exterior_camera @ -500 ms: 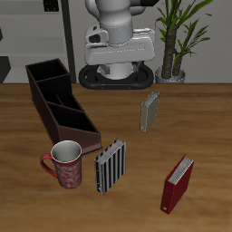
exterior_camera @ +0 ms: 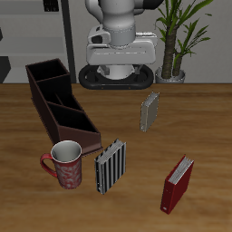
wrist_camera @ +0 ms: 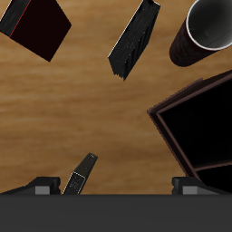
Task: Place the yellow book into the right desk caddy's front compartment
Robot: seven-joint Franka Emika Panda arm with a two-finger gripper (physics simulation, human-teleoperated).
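The yellow book [exterior_camera: 149, 111] stands upright on the table, back from the middle and apart from the other things; it also shows in the wrist view [wrist_camera: 80, 175]. The right desk caddy [exterior_camera: 60, 101] is a long maroon-brown box with four compartments. Its front compartment [exterior_camera: 79, 129] is the end section nearest the mug, and it shows dark and open in the wrist view [wrist_camera: 195, 127]. My gripper [wrist_camera: 116, 187] hangs high above the table with its fingertips [wrist_camera: 41, 187] wide apart and empty. The gripper shows at the top of the exterior view.
A red patterned mug [exterior_camera: 65, 163] stands just before the caddy's front end. A black-and-white striped book [exterior_camera: 111, 167] stands beside the mug. A dark red book [exterior_camera: 178, 184] stands near the table's front edge. A potted plant [exterior_camera: 177, 41] stands behind the table.
The arm's upper links have shifted slightly. None of the things on the table has moved.
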